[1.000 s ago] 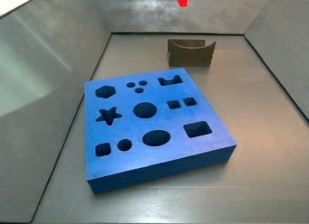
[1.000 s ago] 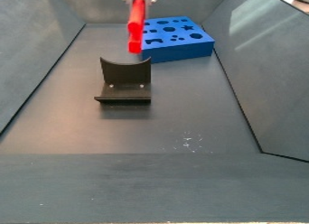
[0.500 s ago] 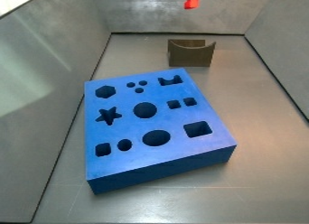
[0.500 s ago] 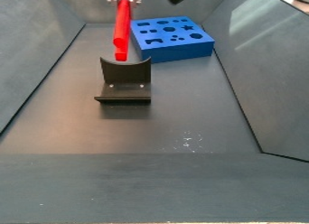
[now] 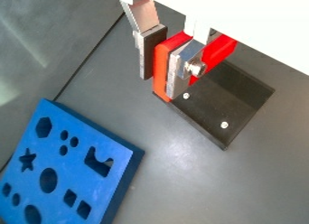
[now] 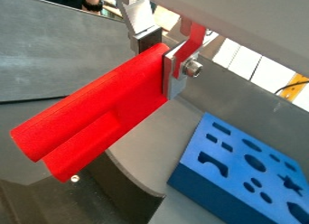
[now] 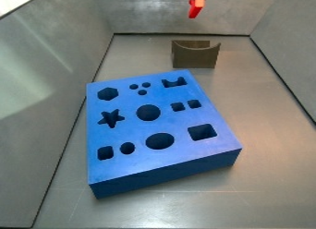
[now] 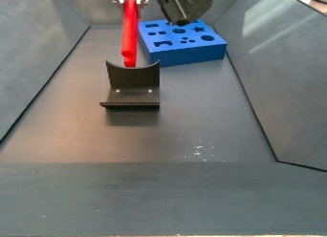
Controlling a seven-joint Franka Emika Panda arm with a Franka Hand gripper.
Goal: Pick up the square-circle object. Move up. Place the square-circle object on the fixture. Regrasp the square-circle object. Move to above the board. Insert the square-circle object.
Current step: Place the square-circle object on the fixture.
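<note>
My gripper point(image 5: 167, 70) is shut on the square-circle object point(image 5: 162, 63), a slim red-orange peg; both wrist views show it clamped between the silver fingers point(image 6: 151, 60). In a side view the peg point(image 8: 129, 32) hangs upright, with its lower end just over the curved notch of the fixture point(image 8: 132, 83). I cannot tell whether they touch. Another side view shows the peg point(image 7: 198, 4) at the top edge, above the dark fixture point(image 7: 195, 53). The blue board point(image 7: 158, 122) with its cut-out holes lies flat, apart from the fixture. It shows in a wrist view too point(image 5: 54, 178).
Grey walls point(image 8: 45, 64) close in the dark floor on all sides. A dark part of the arm point(image 8: 181, 5) hangs over the board's far side in a side view. The board point(image 8: 182, 40) lies behind the fixture there.
The peg has moved a little sideways with my gripper, still over the fixture, and has stayed at the same height. A dark part of the arm has come into view.
</note>
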